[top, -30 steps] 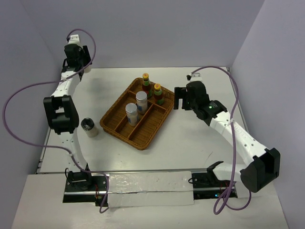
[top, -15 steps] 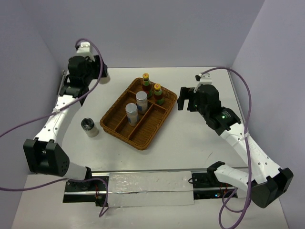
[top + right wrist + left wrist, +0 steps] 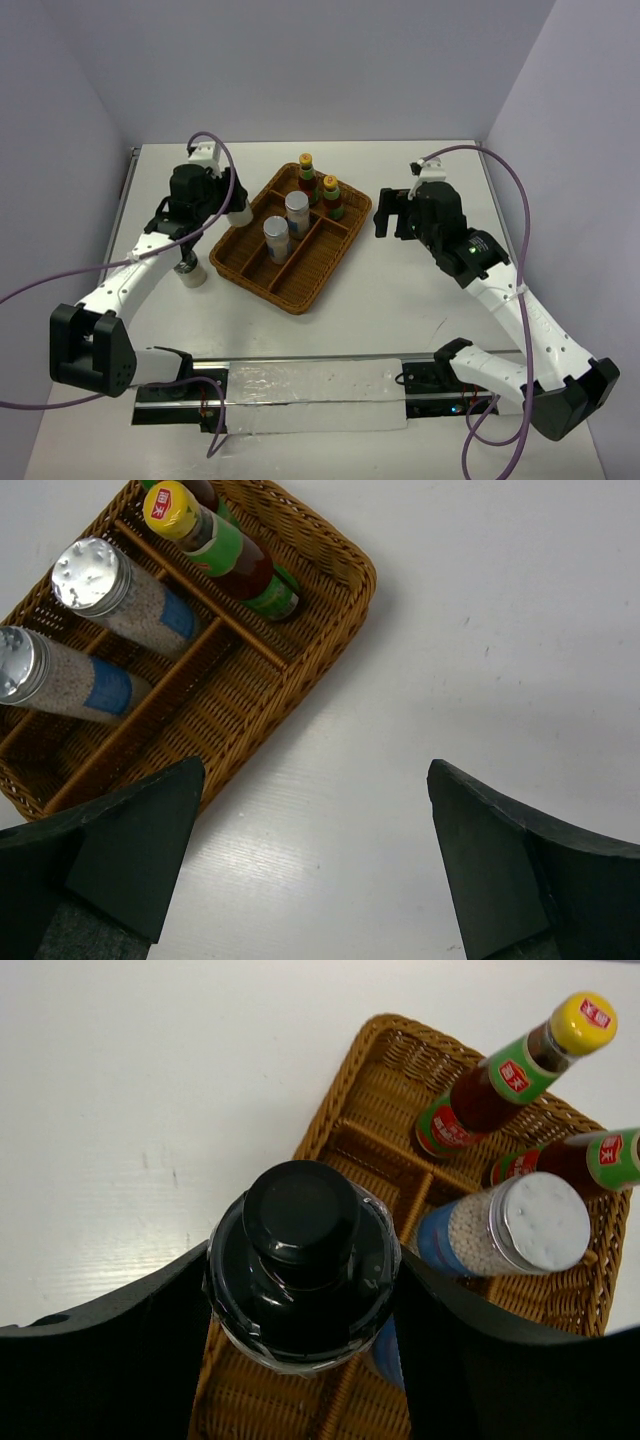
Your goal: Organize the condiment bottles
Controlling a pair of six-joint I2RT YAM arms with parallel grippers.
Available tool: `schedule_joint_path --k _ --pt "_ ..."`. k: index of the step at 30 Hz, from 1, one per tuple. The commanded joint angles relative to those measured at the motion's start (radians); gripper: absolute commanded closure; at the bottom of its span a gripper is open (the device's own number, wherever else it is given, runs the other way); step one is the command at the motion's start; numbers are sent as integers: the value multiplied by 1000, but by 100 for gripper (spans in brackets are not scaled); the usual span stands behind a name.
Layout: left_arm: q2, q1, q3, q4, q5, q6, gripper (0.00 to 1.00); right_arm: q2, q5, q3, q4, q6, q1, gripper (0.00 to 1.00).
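The pale cream bottle with a black cap (image 3: 300,1245) sat upright between the dark fingers (image 3: 110,1360) of the left gripper (image 3: 236,212), which was clamped on its body, and the wrist view showed it over the left edge of the brown wicker tray (image 3: 305,295). A second black-capped bottle (image 3: 192,275) stood on the white table (image 3: 400,300) just left of the tray, partly behind the left arm. Inside the tray, we saw the farther red sauce bottle (image 3: 306,177) and the nearer red sauce bottle (image 3: 331,196) standing side by side in the far slot that runs across the tray. The two silver-lidded shakers stood upright one behind the other in the middle of the three long slots, the farther shaker (image 3: 297,212) near the red bottles and the nearer shaker (image 3: 276,238) toward the tray's middle. The right gripper (image 3: 390,218) hung just right of the tray's far right corner, its jaws spread wide with nothing between them, only bare table showing between its fingers (image 3: 110,860) in the wrist view.
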Motion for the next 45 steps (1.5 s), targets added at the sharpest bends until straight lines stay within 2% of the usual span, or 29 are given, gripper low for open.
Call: schedule_joint_path --k 1,8,18,33,35,36,38,39,40,41,45 --pt "-28 -31 -45 205 9 -45 90 -31 12 -9 -9 -1 13 0" --pt "9 -48 -134 312 12 -66 90 -44 25 -18 -21 -1 16 0" --pt "83 -62 -244 534 -60 -83 90 -47 33 -24 -27 -1 16 0" --pt "178 -102 -256 544 -105 -69 89 -39 28 -26 -11 -1 16 0" --pt "181 -110 -248 527 -123 -68 85 -43 30 -28 -12 -1 16 0" --pt "182 -117 -243 514 -128 -68 78 -43 32 -30 -13 -1 17 0" --pt "181 -125 -232 480 -143 -66 71 -43 35 -32 -16 -1 16 0" --pt "180 -129 -224 472 -160 -68 65 -45 35 -34 -17 -1 16 0" --pt "177 -136 -220 463 -172 -68 54 -48 36 -35 -18 -1 15 0" --pt "174 -141 -212 448 -191 -68 47 -52 36 -37 -18 -1 14 0" --pt "164 -150 -170 381 -234 -66 24 -61 32 -45 -16 -1 16 0"
